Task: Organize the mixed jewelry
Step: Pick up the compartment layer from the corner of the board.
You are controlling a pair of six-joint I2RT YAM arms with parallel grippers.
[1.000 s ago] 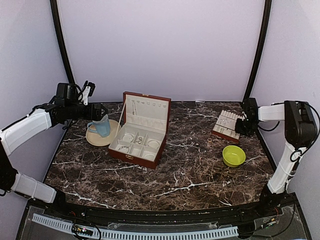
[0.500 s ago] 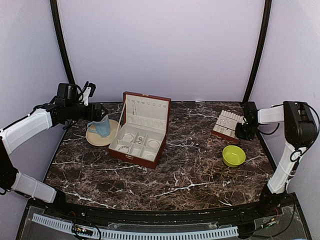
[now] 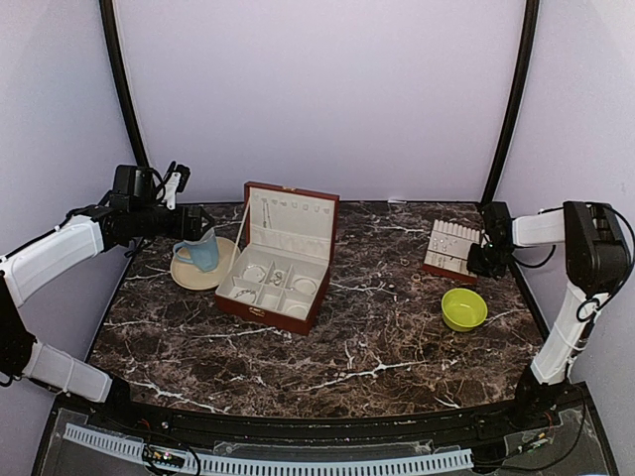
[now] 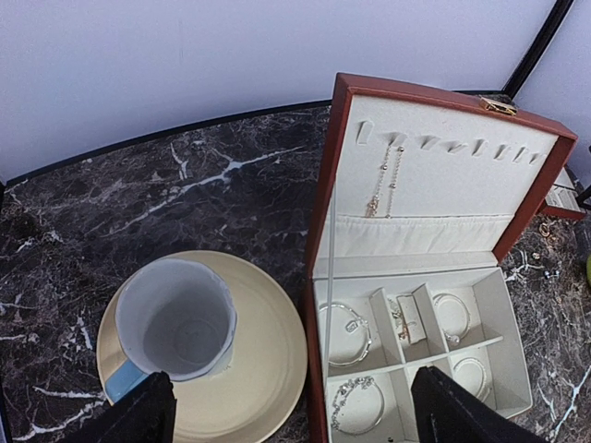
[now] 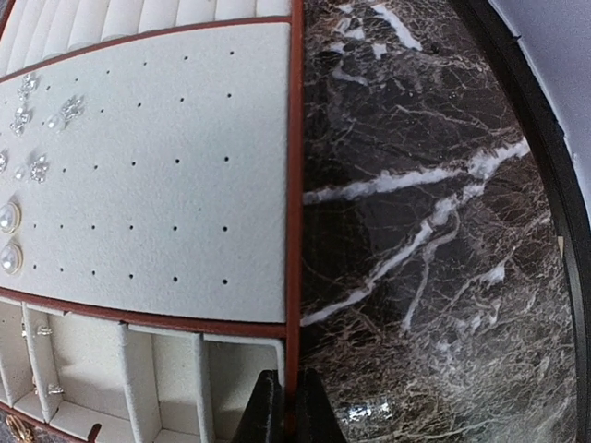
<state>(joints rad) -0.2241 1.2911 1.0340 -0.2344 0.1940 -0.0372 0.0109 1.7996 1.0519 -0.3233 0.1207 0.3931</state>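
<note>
Over the last second the right gripper has dipped slightly and closed at the right edge of the tray; the tray has turned slightly, and nothing else on the table has shifted. From above, the left gripper hovers over the mug on its plate, beside the open box. Most of the jewelry lies in the box's compartments. A green bowl sits near the tray.

The left wrist view shows that arm's fingers spread wide and holding nothing, with the mug below looking empty. Bracelets and a small chain piece lie in separate compartments, and two chains hang from hooks in the lid.

The right wrist view shows both fingers pinched together on the tray's thin brown rim. Sparkly studs and two pearls are pinned into the cream pad at its left, well away from the grip.

The step in hand looks like taking hold of the tray in order to move it. The next move calls for a slow, level drag or lift, since the hold is on a narrow rim and a tilt could spill the studs.
</note>
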